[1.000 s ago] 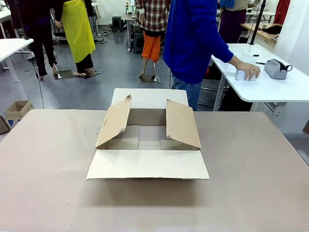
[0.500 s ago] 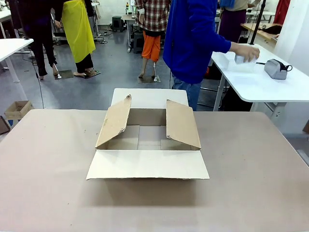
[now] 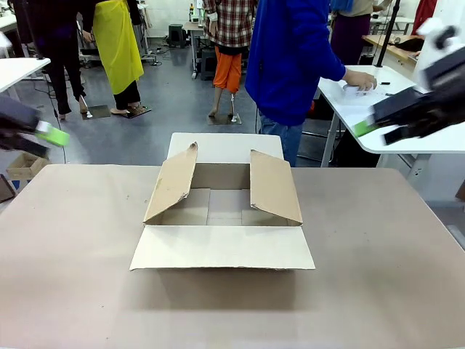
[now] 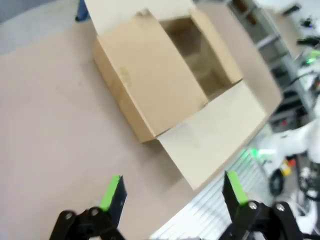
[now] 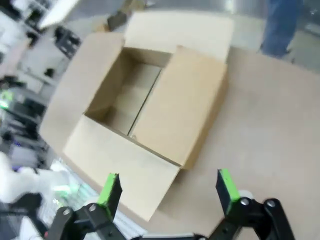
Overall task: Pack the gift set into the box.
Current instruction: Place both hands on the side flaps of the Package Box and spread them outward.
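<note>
Box [image 3: 221,176] sits mid-surface [image 3: 73,262], square to the robot and mouth up, so either arm can get at it. The floor visible inside is bare cardboard, so I judge the gift set isn't in yet and packing is at the very start. Near flap [image 3: 221,247] and far flap [image 3: 225,145] are folded out flat, which keeps a near-to-far approach clear. Left flap [image 3: 172,185] and right flap [image 3: 275,187] stand up and lean in over the mouth, narrowing it. That's a likely snag for a flat package, so they may need spreading first. The person in a blue top stands at the far side, turned toward the white side table [image 3: 429,145] at far right. Their hand [image 3: 360,78] is on something small and white there; can't tell what. Both arms are raised above the surface at its left and right edges, blurred in the front view. Each wrist camera looks down at the box from its own side. Left gripper [image 4: 173,192]: jaws spread wide, nothing between them. Right gripper [image 5: 168,187]: same, wide apart and empty.
</note>
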Controlling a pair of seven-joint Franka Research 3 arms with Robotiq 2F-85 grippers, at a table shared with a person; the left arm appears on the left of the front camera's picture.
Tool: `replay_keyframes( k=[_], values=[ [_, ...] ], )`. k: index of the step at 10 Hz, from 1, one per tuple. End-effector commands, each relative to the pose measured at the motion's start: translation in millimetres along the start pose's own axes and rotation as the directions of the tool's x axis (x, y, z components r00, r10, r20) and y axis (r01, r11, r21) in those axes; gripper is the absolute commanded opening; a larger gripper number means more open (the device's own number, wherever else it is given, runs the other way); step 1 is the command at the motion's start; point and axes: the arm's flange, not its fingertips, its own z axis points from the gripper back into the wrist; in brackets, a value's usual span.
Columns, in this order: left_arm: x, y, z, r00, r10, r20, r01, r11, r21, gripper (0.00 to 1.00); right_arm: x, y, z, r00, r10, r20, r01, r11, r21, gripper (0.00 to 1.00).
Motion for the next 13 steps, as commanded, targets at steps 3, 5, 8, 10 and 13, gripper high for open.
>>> replay_keyframes(
  k=[3,5,8,10,13],
  values=[
    [87.3,-15.8,-71.5,0.974,-0.048,-0.222,0.079,0.988,0.135,1.00,-4.3,7.7,-81.8,0.951,0.293,0.099,-0.302,0.948,0.101,1.00],
    [96.7,-23.8,-99.8,0.976,-0.050,-0.213,0.070,0.993,0.090,1.00,-12.2,-14.3,-93.6,0.923,0.368,0.111,-0.384,0.886,0.260,1.00],
    [86.2,-18.6,-92.1,0.970,-0.066,-0.236,0.096,0.988,0.118,1.00,-10.0,-25.2,-106.3,0.939,0.289,0.190,-0.336,0.891,0.307,1.00],
    [93.5,-19.7,-97.6,0.969,-0.067,-0.239,0.095,0.989,0.109,1.00,-8.2,-12.5,-92.8,0.921,0.361,0.146,-0.388,0.876,0.287,1.00],
    [122.4,-78.7,-143.5,0.901,-0.094,-0.422,0.184,0.967,0.177,1.00,-8.2,-12.5,-92.8,0.921,0.361,0.146,-0.388,0.876,0.287,1.00]
  ],
)
